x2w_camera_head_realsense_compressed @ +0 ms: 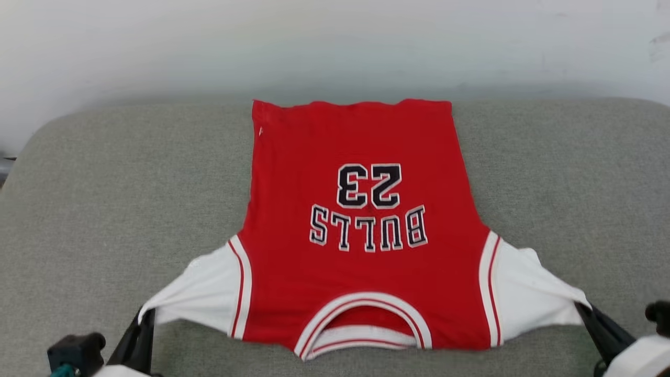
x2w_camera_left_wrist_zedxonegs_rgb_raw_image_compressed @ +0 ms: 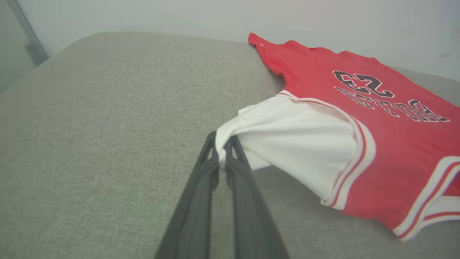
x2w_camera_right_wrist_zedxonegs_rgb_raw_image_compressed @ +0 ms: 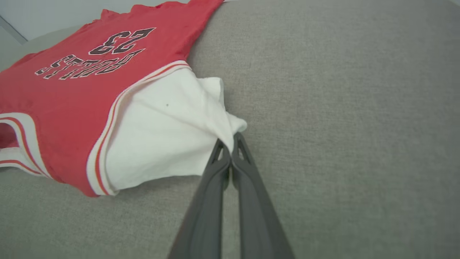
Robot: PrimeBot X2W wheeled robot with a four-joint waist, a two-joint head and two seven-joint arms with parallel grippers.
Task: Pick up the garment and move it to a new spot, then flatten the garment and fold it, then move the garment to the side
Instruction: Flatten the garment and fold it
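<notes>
The shirt (x2w_camera_head_realsense_compressed: 361,209) lies spread on the grey cushion (x2w_camera_head_realsense_compressed: 104,183), print side up, midway between the cushion's left and right edges. Its hem (x2w_camera_head_realsense_compressed: 350,104) runs along the far edge, by the pale wall (x2w_camera_head_realsense_compressed: 335,42), and its collar (x2w_camera_head_realsense_compressed: 364,324) points toward the robot, so in the head view the black "BULLS 23" (x2w_camera_head_realsense_compressed: 369,207) reads upside down. The red body is flat and mostly smooth. Both white sleeves are drawn outward into points. The left gripper (x2w_camera_left_wrist_zedxonegs_rgb_raw_image_compressed: 222,151) is closed on the tip of the left sleeve (x2w_camera_head_realsense_compressed: 204,293), with a small bunch of white cloth pinched between its dark fingers (x2w_camera_left_wrist_zedxonegs_rgb_raw_image_compressed: 201,201). The sleeve is pulled taut toward them, and its outer end is raised a little off the cushion, with a shadow beneath it. The right gripper (x2w_camera_right_wrist_zedxonegs_rgb_raw_image_compressed: 230,144) is likewise clamped on the tip of the right sleeve (x2w_camera_head_realsense_compressed: 528,293), with its fingers pressed together around the fabric and that sleeve stretched toward the cushion's right edge. Both grippers sit low at the near side of the cushion, well apart, with the collar between them.
</notes>
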